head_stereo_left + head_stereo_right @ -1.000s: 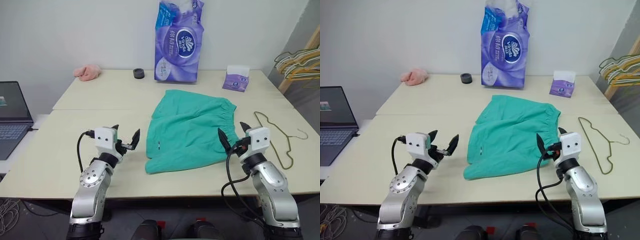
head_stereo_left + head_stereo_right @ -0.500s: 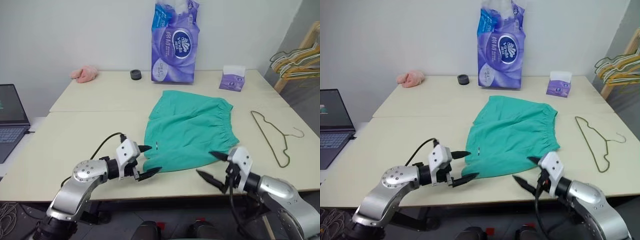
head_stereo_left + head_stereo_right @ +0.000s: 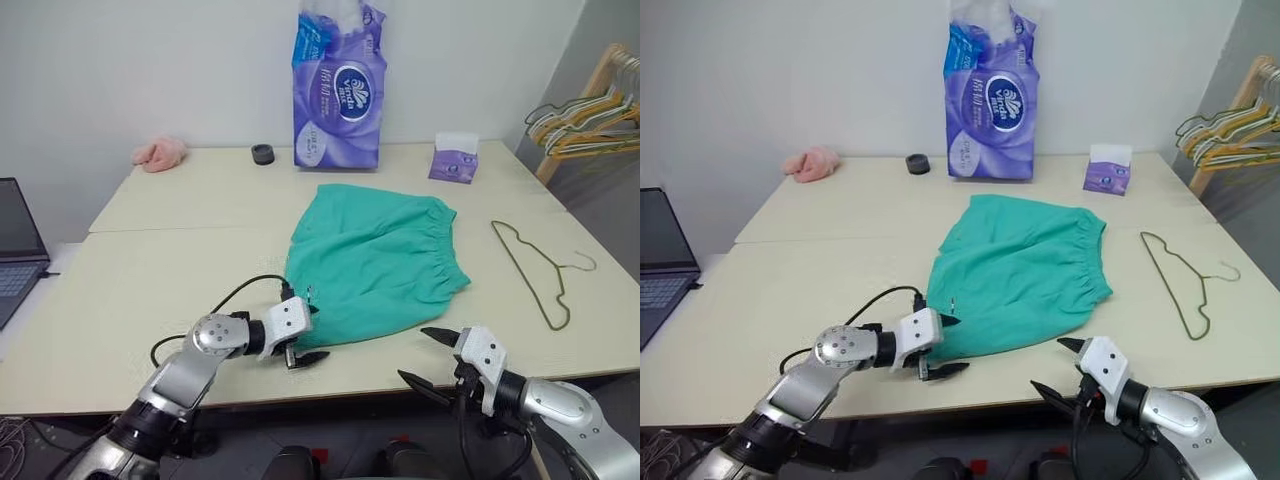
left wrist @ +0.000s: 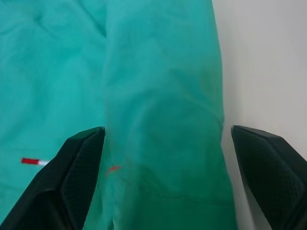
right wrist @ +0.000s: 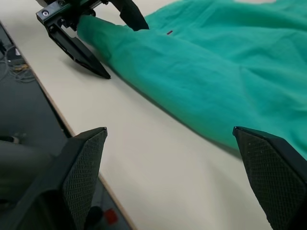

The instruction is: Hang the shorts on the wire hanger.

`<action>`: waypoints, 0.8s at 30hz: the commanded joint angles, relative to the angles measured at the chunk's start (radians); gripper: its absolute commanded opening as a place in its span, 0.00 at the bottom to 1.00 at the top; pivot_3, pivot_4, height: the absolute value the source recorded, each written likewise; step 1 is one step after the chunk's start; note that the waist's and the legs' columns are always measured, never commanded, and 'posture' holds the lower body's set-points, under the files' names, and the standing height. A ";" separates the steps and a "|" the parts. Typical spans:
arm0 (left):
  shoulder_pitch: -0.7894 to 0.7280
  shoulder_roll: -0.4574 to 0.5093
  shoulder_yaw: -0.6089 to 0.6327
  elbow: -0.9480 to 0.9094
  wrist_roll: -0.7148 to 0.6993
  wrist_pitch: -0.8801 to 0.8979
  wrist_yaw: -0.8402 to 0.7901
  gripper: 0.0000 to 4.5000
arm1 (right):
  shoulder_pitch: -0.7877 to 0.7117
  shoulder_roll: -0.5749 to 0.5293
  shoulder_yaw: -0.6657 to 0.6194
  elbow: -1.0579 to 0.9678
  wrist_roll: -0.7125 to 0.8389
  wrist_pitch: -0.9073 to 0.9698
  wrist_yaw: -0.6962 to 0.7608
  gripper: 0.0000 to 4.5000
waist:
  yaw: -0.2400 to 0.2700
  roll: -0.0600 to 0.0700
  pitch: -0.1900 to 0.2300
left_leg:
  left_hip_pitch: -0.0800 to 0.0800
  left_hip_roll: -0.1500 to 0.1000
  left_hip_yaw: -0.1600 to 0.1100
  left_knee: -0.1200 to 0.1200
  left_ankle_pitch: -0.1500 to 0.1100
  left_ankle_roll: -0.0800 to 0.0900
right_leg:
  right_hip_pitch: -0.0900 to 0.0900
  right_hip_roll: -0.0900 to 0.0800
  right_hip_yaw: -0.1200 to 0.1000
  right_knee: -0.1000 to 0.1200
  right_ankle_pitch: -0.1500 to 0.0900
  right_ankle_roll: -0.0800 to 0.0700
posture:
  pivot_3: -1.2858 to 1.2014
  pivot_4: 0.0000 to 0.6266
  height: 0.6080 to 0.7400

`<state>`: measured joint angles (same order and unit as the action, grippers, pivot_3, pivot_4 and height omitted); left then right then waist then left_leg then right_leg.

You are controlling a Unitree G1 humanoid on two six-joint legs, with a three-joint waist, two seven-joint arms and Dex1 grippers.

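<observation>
left gripper point(image 3: 303, 335) spread open astride the shorts' point(image 3: 375, 260) near hem.
right gripper point(image 3: 430, 360) open, empty, off the table point(image 3: 120, 290) edge; wire hanger point(image 3: 530, 265) lies apart.

My laptop point(image 3: 18, 250) runs off the frame edge, just a slice showing. My bunched hangers point(image 3: 585, 115) are clipped at the other side. Lettering on my purple tissue pack point(image 3: 338, 90) reads "Vinda". My left gripper point(image 3: 300, 325) covers the near corner of the shorts point(image 3: 375, 260).
</observation>
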<state>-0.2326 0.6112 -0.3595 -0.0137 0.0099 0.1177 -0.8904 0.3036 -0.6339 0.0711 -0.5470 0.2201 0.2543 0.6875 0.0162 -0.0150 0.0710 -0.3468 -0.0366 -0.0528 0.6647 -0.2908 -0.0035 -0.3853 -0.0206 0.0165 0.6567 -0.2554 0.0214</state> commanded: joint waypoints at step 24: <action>-0.063 -0.065 0.094 -0.007 -0.072 0.122 0.010 0.00 | -0.719 -0.180 0.281 0.826 -0.829 -0.740 -0.152 1.00 | -0.045 -0.001 0.003 | 0.000 -0.001 0.002 -0.002 0.000 0.000 | -0.002 0.000 0.002 0.001 0.001 0.000 | 0.50 0.05 1.00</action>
<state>-0.2768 0.5453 -0.2907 0.0210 -0.0445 0.2369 -0.8726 -0.3821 -0.8280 0.3387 0.2488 -0.5744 -0.4688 0.5630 -0.0284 -0.0163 0.0736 -0.3470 -0.0372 -0.0512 0.6628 -0.2908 -0.0036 -0.3869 -0.0206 0.0183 0.6584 -0.2543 0.0210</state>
